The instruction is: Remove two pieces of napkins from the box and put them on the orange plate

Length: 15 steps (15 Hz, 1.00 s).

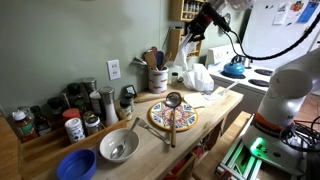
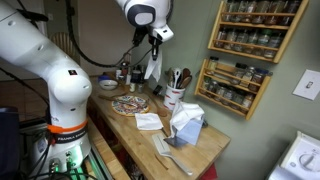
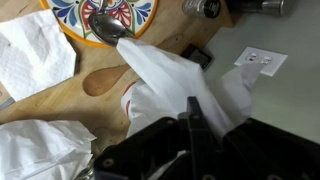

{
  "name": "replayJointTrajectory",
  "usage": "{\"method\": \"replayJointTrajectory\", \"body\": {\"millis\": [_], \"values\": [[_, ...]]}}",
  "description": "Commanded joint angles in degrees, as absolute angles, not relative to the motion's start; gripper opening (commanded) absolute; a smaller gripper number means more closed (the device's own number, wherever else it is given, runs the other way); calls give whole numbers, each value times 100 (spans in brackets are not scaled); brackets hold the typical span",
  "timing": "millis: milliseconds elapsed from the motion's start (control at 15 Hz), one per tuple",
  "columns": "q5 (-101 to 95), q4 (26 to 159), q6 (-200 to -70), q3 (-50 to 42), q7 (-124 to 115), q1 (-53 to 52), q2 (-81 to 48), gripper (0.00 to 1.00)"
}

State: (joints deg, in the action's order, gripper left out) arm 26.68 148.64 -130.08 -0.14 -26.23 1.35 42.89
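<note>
Napkin (image 3: 165, 80), white, hangs clamped in the tool (image 3: 192, 108) above the wooden surface (image 2: 212, 150), with the orange-rimmed plate (image 3: 105, 15) and a second napkin (image 3: 35, 55) lying below.

Above the counter (image 1: 215, 108) the air stands open, so the patterned plate (image 1: 186, 119) is reachable from overhead, though a large spoon (image 1: 173, 101) lies across it. A utensil crock (image 1: 157, 79) and napkin box (image 1: 197, 78) stand just behind; spice jars (image 1: 85, 110) crowd one end.
</note>
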Motion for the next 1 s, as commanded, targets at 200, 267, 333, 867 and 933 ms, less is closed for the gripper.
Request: {"method": "replayJointTrajectory", "body": {"millis": [200,267,333,867,933], "values": [[2701,14802,-12985,80,-2597,223,4294,0],[2711,14841,-12948,83,-2570,188,4190,0],[2795,14876,-12909,61,-2506,91,4096,0],[3648,15320,-12884,225,-1965,-552,2976,0],[3724,15346,-12905,232,-1889,-597,2795,0]]}}
